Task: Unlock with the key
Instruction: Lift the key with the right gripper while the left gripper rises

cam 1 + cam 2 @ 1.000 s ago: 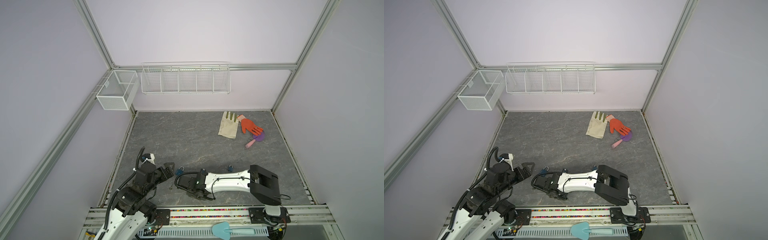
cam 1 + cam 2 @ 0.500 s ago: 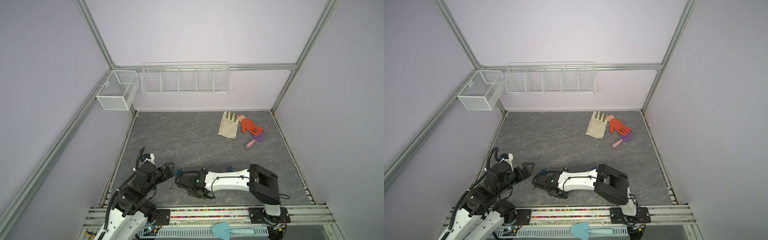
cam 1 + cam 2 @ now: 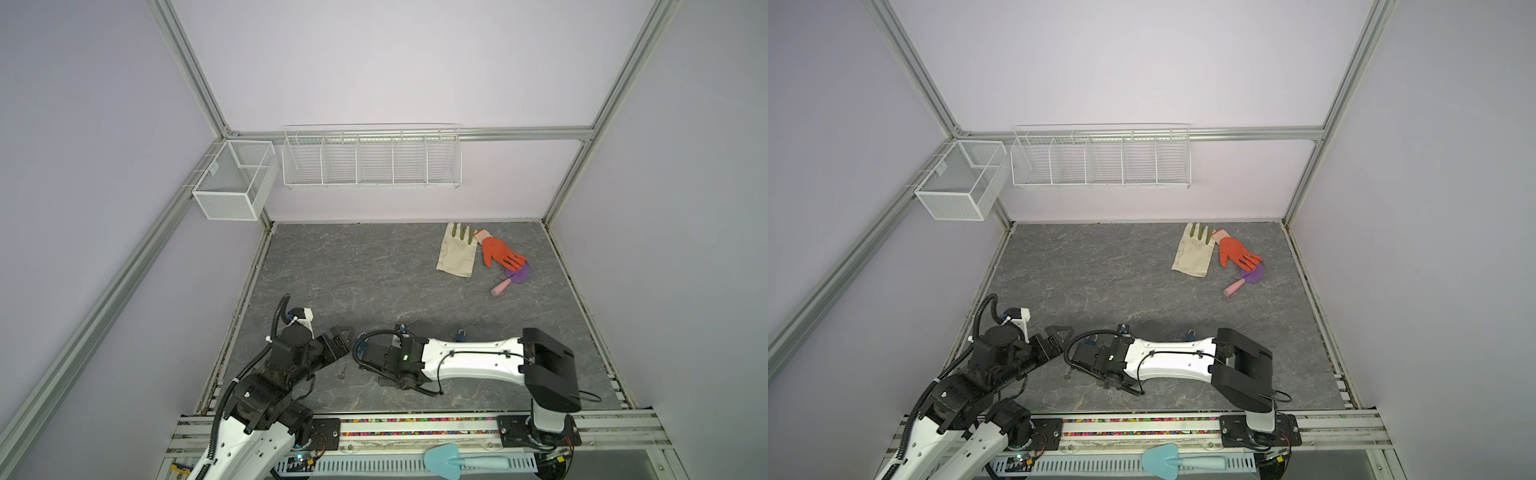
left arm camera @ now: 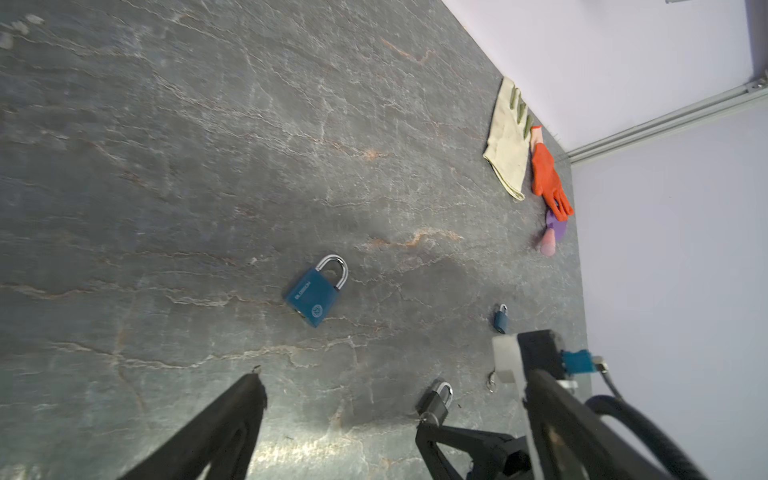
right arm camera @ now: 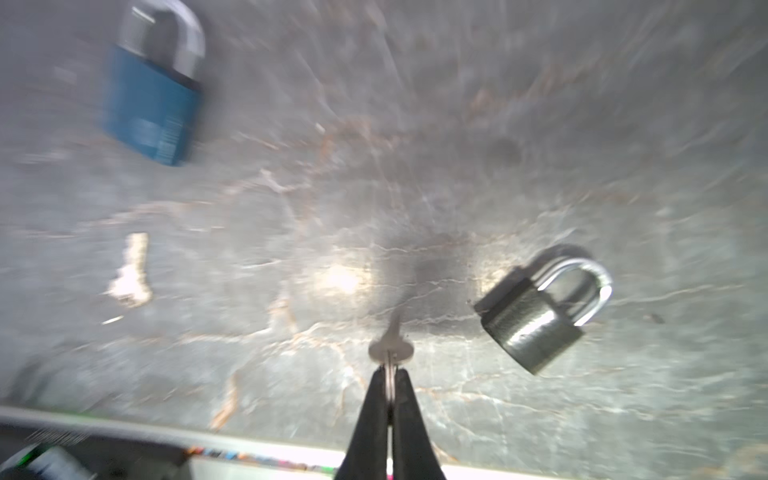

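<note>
Jaws of the right gripper [image 5: 390,376] have just clenched on the key [image 5: 390,343], low over the bench [image 5: 457,124] near the silver padlock [image 5: 536,316]. The left gripper [image 4: 338,409] hangs released, holding nothing. With the key secured, aiming it at a keyhole likely comes next.

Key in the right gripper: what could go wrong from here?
1. The right gripper pinches the key only by the back edge of its head, so it could twist or slip on insertion.
2. The silver padlock lies loose, and the left gripper is open and holds nothing, so the lock may slide when pushed.
</note>
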